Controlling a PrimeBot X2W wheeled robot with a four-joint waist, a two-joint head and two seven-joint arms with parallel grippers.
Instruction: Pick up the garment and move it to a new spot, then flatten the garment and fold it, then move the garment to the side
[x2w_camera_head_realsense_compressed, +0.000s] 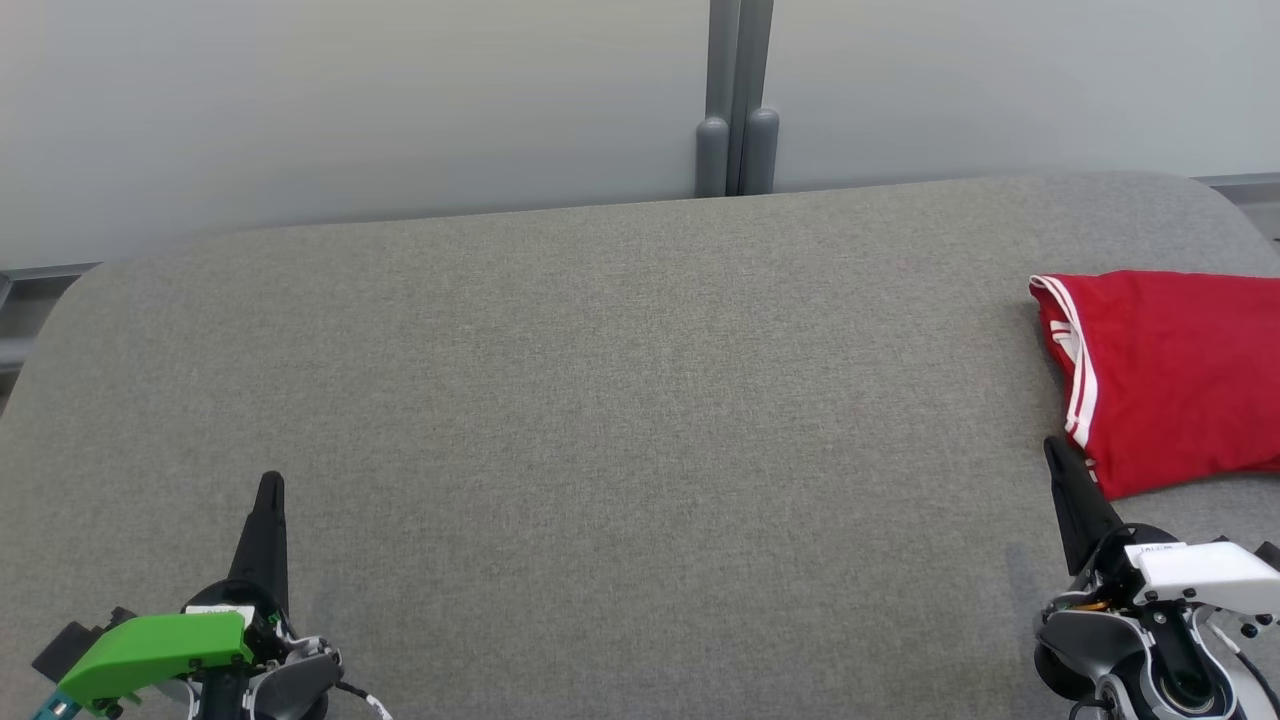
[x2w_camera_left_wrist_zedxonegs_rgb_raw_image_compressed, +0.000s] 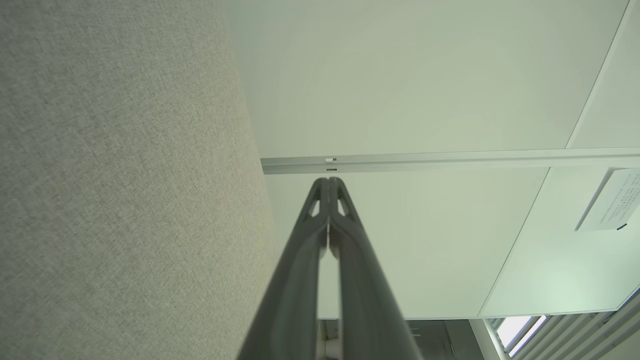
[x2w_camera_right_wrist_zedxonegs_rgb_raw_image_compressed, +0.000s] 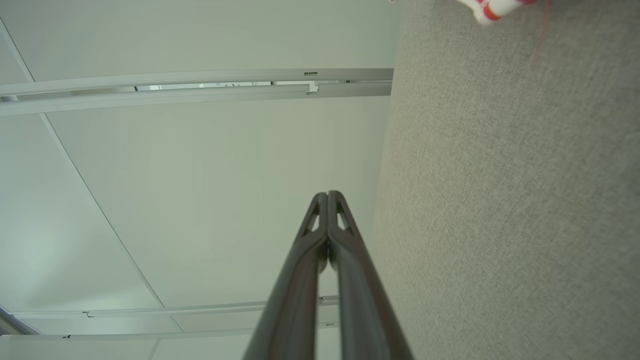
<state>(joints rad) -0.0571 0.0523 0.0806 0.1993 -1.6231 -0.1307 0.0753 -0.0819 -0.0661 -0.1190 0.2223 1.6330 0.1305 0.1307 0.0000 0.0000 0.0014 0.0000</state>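
plainly the red garment (x2w_camera_head_realsense_compressed: 1170, 375) lies flat at the far right of the grey bench (x2w_camera_head_realsense_compressed: 600, 400), in a neat squared shape that looks already folded. it runs off the right edge of the head view, so its full length and long axis cannot be told. its edge with white stripes (x2w_camera_head_realsense_compressed: 1075, 370) faces the middle of the bench and runs from near to far, a little tilted. the right claw (x2w_camera_head_realsense_compressed: 1055, 450) is by far the nearer one. its tip points at the garment's near left corner from just beside it, and whether it touches the cloth i cannot tell. its two fingers are pressed together with nothing between them. the left claw (x2w_camera_head_realsense_compressed: 271, 485) sits well apart, at the near left with the whole bare bench between it and the garment, and it too is closed and empty. judging by the tidy fold and the spot at the side, the task looks at or near its end. if the garment needs another nudge, it falls to the right arm, which would have to open and reach forward and slightly right.
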